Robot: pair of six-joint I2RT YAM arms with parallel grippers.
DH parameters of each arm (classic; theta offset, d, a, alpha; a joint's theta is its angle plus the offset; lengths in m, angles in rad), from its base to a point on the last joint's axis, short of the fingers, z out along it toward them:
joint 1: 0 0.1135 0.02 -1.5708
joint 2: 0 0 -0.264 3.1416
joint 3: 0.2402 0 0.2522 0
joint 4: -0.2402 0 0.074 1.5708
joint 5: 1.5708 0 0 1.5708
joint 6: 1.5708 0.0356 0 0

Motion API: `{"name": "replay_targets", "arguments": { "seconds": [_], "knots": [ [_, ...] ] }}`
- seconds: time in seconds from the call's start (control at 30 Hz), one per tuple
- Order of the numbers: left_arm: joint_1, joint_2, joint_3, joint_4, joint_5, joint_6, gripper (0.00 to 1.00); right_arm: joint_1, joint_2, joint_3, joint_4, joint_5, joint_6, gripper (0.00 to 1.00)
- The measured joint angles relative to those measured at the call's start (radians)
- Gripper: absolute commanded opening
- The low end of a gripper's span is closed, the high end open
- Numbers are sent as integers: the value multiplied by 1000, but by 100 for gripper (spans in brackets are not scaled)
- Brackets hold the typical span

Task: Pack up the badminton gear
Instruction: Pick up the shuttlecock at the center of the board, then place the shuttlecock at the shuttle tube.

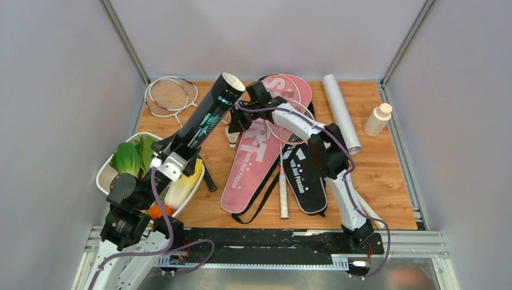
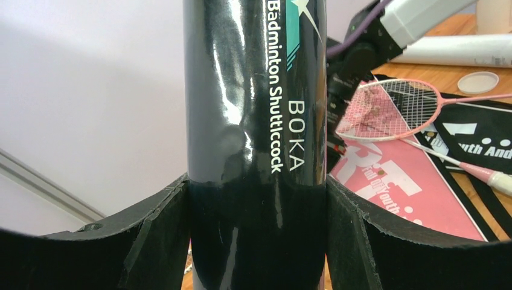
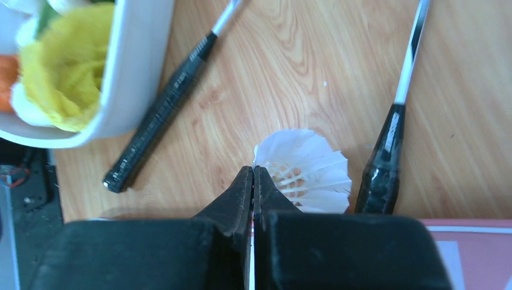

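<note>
1. 2 tubes are in the top view: the black tube (image 1: 208, 115) is raised off the table (image 1: 386, 175) and tilted, its open mouth pointing far and right, while the white tube (image 1: 341, 112) lies flat at the far right.
2. The left wrist view shows the grip: the left gripper (image 2: 256, 181) has 1 finger pressed to each side of the black tube (image 2: 241, 90), spread wide around its lower end. From above, the left gripper (image 1: 171, 158) sits over the white tray (image 1: 105, 172).
3. Only the right wrist view shows the right gripper (image 3: 253, 172) with its tips pressed together, touching the left rim of the white shuttlecock (image 3: 311, 169). Whether a feather is pinched between them I cannot tell.
4. From above, the right gripper (image 1: 234, 124) hangs just right of the black tube's mouth, the shuttlecock (image 1: 233, 140) just near of it.
5. 2 dark racket handles (image 3: 160, 112) lie on the wood either side of the shuttlecock.
6. Right of these lie the pink bag (image 1: 253, 163) and black bag (image 1: 305, 175), with 2 pink rackets (image 2: 392, 109) across them.
7. Silver rackets (image 1: 172, 93) rest at the far left corner, and a small bottle (image 1: 377, 119) stands at the far right.
</note>
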Motion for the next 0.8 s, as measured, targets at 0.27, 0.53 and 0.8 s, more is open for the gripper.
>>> {"name": "replay_targets", "arguments": {
  "seconds": [0.27, 0.53, 0.8],
  "knots": [
    [0, 50, 0, -3, -12, 14, 9, -58, -34, 74, 53, -26, 143, 0],
    [0, 94, -5, -30, 13, -20, 8, -168, -497, -314, 203, 215, 293, 0],
    [0, 47, -184, 97, 188, -32, 7, -176, -1057, -426, 383, 349, 366, 0]
  ]
}}
